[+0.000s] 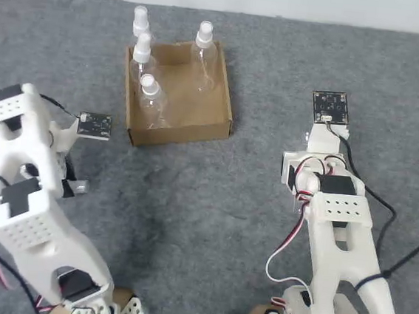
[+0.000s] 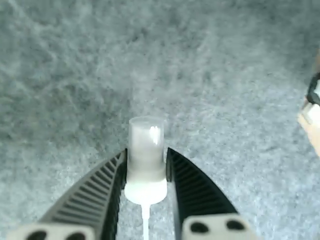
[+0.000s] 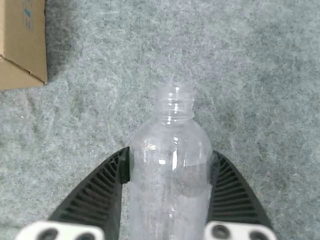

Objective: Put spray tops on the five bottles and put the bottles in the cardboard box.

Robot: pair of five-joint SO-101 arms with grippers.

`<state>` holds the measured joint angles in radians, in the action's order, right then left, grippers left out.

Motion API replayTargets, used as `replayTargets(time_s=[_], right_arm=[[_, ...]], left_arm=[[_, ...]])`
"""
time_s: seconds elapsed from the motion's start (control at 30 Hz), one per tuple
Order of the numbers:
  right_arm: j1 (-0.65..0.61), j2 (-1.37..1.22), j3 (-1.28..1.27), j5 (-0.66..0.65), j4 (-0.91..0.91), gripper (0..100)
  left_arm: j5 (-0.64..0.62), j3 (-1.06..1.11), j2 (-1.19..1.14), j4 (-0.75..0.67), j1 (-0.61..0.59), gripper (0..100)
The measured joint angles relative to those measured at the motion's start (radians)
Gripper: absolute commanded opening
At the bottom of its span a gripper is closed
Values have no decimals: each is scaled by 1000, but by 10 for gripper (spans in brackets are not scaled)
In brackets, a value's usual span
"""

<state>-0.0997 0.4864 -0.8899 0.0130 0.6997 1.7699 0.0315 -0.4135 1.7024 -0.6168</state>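
In the left wrist view my left gripper [image 2: 146,162] is shut on a white spray top [image 2: 146,150], held over the grey carpet with its thin tube pointing back toward the wrist. My right gripper [image 3: 171,170] is shut on a clear, uncapped bottle [image 3: 171,150], its open neck pointing away from the wrist. The cardboard box [image 1: 222,99] stands at the back centre of the table and holds several clear bottles with white spray tops, such as one at the front left [image 1: 150,96]. The left arm [image 1: 24,154] stands left of the box and the right arm [image 1: 335,206] to its right.
Grey carpet [image 1: 212,202] covers the table between the arms and in front of the box. A corner of the box [image 3: 22,45] shows in the right wrist view, apart from the held bottle. Cables trail beside the right arm [image 1: 400,257].
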Motion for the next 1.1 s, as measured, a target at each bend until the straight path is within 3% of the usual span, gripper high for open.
replayTargets(time_s=[0.5,0.9,1.1], right_arm=[[0,0,0,0,0,118],[0,0,0,0,0,118],[0,0,0,0,0,118]], left_arm=[[0,0,61,9,-127,37],[-3,149,316,9,-118,37],[-72,152,334,9,-121,37]])
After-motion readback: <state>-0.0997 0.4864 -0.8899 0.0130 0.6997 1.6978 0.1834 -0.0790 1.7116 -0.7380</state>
